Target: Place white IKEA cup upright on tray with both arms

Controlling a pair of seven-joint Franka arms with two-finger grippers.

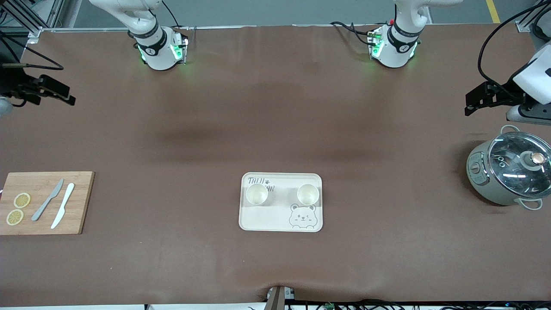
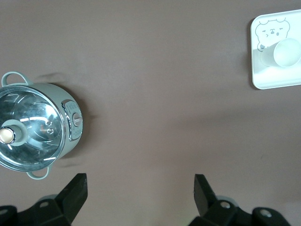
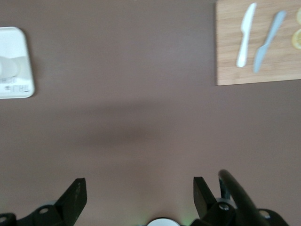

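Observation:
The cream bear tray point(image 1: 280, 217) lies on the brown table, near the front camera. Two white cups stand upright on it, one point(image 1: 257, 193) toward the right arm's end and one point(image 1: 308, 194) toward the left arm's end. The left wrist view shows a tray corner point(image 2: 273, 82) with one cup point(image 2: 287, 52). The right wrist view shows the tray's edge point(image 3: 23, 47). My left gripper point(image 1: 470, 105) point(image 2: 140, 188) is open and empty, up over bare table beside the pot. My right gripper point(image 1: 69, 99) point(image 3: 140, 190) is open and empty over bare table at the right arm's end.
A grey-green pot with a glass lid point(image 1: 510, 172) point(image 2: 35, 127) stands at the left arm's end. A wooden cutting board point(image 1: 79, 206) point(image 3: 235, 75) at the right arm's end holds two knives point(image 1: 56, 202) and lemon slices point(image 1: 18, 209).

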